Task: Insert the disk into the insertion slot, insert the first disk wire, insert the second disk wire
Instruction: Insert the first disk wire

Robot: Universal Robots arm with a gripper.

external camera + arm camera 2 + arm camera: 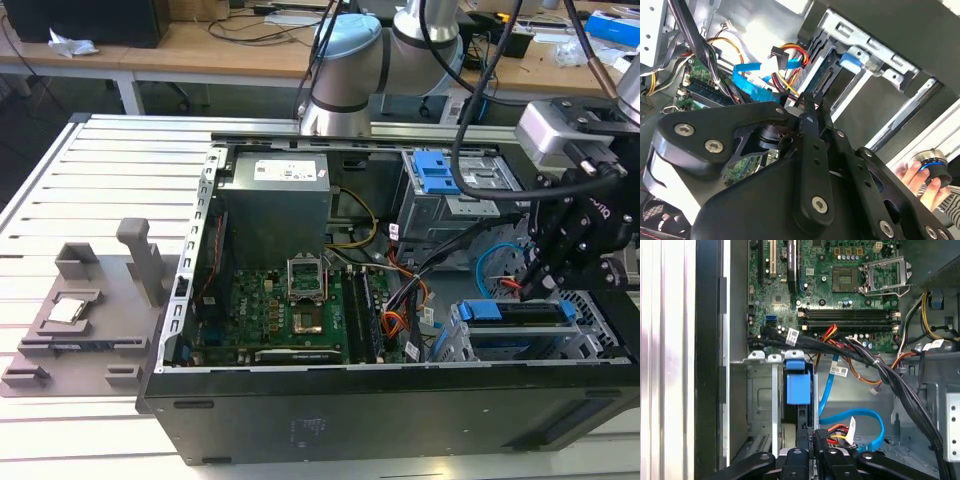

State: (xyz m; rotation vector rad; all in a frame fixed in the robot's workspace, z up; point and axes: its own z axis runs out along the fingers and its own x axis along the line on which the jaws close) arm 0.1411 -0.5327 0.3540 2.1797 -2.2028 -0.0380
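Observation:
The disk (515, 312) lies in the insertion slot (458, 342), the low silver cage at the case's front corner on the exterior view's right. Its blue carrier (798, 387) shows between the cage walls (760, 400) in the first wrist view. My black gripper (528, 290) hangs just over the disk's inner end. Its fingertips (815, 436) are shut on a black connector with red, yellow and black wires (836, 430), close to the disk's edge (827, 75). A blue flat cable (855, 416) loops loose beside it. In the second wrist view my gripper (807, 103) points at the cage (867, 56).
A taller grey cage with a blue latch (438, 172) stands behind the slot. Black cable bundles (890, 380) cross between motherboard (290, 320) and drive bay. A person's hand (920, 182) holds a round knob outside the case. A grey fixture (90, 310) sits on the table (60, 200).

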